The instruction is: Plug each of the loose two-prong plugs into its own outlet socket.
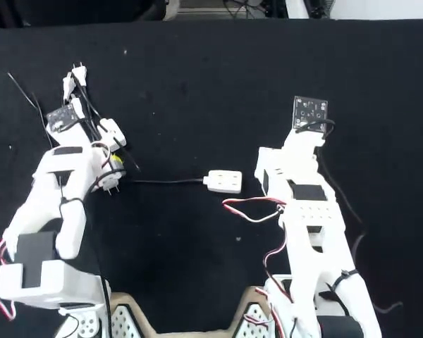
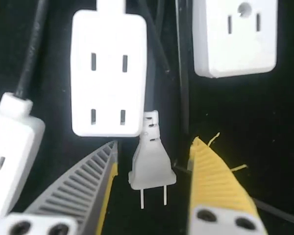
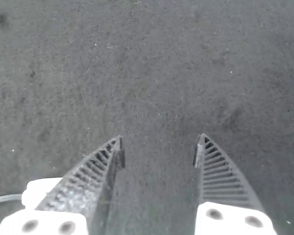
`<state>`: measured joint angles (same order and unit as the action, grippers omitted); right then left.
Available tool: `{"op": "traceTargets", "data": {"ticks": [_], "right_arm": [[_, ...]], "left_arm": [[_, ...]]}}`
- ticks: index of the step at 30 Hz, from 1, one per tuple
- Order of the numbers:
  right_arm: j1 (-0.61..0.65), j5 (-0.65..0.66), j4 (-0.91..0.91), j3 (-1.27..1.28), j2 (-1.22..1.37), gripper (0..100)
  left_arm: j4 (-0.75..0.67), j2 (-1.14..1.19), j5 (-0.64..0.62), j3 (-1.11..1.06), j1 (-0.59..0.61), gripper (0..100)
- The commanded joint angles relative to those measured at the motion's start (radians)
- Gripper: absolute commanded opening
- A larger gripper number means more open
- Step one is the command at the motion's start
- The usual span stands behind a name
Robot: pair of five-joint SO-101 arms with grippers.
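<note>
A: We look down from high over the whole table, with the arms rooted at our near edge.
B: On the left wrist we sit close, facing down past the left gripper onto the outlets.
A: On the right wrist we face the table, equally near.
B: The high view and left wrist share those outlets.
</note>
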<state>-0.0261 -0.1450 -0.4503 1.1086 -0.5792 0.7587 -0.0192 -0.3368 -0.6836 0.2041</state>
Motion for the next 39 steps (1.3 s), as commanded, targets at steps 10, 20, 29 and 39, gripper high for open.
{"op": "traceTargets", "data": {"ticks": [10,20,29,39], "right_arm": [[0.012,0.002,-0.002,-0.053,-0.004,23.0],[0.012,0.002,-0.003,-0.053,0.001,23.0],[0.012,0.002,-0.003,-0.053,-0.004,23.0],[0.012,0.002,-0.003,-0.053,-0.002,23.0]], "left_arm": [[0.018,-0.129,-0.003,-0.036,-0.004,16],[-0.014,-0.147,0.002,-0.076,-0.002,16],[0.031,-0.147,0.005,-0.056,-0.002,17],[0.166,-0.14,0.057,0.036,0.048,26]]}}
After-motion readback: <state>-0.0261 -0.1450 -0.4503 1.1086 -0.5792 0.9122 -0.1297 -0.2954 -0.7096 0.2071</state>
